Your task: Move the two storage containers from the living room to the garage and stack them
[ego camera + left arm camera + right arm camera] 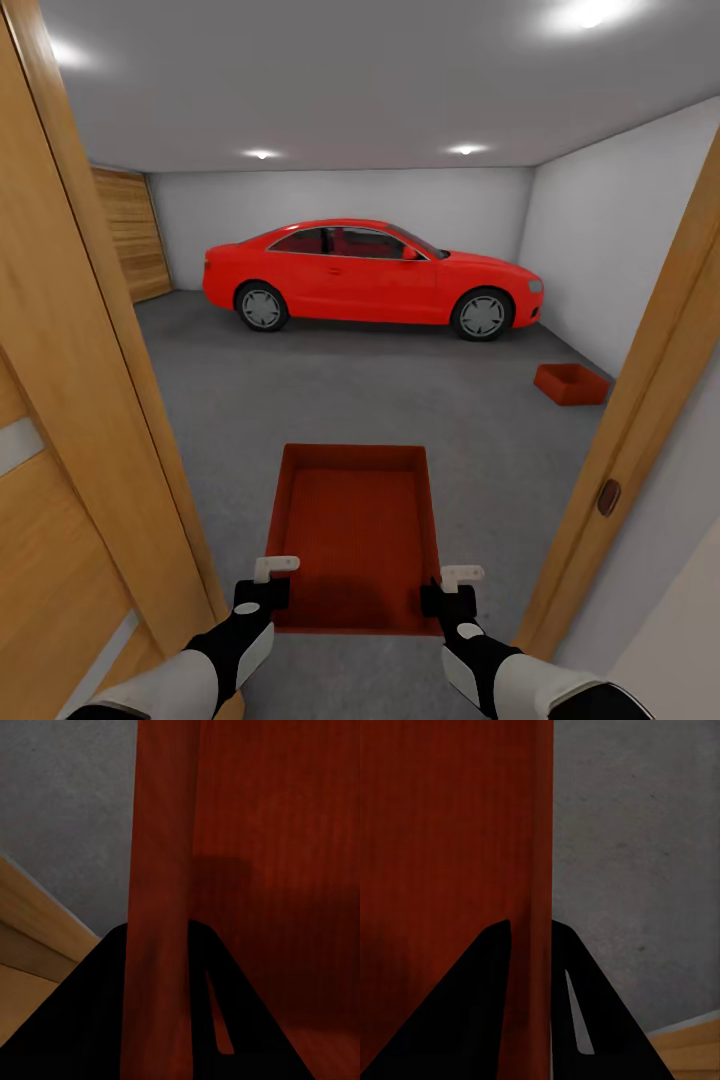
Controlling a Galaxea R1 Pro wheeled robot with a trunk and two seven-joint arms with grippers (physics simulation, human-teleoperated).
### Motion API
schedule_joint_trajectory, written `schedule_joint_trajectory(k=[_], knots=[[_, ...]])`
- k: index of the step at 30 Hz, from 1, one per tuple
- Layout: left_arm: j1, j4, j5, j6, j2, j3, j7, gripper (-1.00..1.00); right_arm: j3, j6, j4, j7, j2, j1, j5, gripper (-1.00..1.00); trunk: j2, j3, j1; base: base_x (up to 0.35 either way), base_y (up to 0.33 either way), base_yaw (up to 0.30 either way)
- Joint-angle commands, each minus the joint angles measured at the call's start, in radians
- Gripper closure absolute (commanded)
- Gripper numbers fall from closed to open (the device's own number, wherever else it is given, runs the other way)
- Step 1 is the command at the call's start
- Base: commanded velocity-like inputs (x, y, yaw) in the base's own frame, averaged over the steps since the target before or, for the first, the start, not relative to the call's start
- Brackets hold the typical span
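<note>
I hold one orange-red storage container [355,535] level in front of me, above the garage's dark grey floor [330,390]. My left gripper [268,590] is shut on its left wall [161,870], and my right gripper [450,595] is shut on its right wall [531,832]. In each wrist view the thin wall runs between the two black fingers. The second storage container [571,383] rests on the floor by the right white wall, in front of the car's nose. The living room is out of view.
I am in a doorway, with a wooden door and frame [90,400] close on the left and a frame post [640,430] on the right. A red car [370,275] is parked across the back. A wooden garage door [132,235] sits at the far left.
</note>
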Motion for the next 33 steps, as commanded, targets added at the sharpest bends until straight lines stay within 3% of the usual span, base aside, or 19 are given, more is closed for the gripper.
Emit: schedule_joint_trajectory(k=[1,7,17,33], knots=[[-0.002,-0.005,0.087,0.001,0.079,0.044,0.008,1.00,-0.038,0.001,0.002,0.002,-0.014,0.000,0.018,1.00,-0.001,-0.001,0.000,0.000,0.000,0.000],[-0.002,-0.005,0.086,0.001,0.079,0.044,0.008,1.00,-0.038,0.001,0.002,0.002,-0.013,0.000,0.018,1.00,-0.001,-0.001,0.000,0.000,0.000,-0.012],[-0.002,-0.005,0.086,0.001,0.079,0.044,0.010,1.00,-0.038,0.000,0.002,0.002,-0.014,0.000,0.018,1.00,-0.001,-0.001,0.000,0.008,0.000,-0.186],[-0.002,-0.006,0.086,0.001,0.079,0.044,0.010,1.00,-0.038,0.001,0.002,0.002,-0.014,0.000,0.018,1.00,-0.001,-0.001,0.000,0.130,0.070,-0.010]])
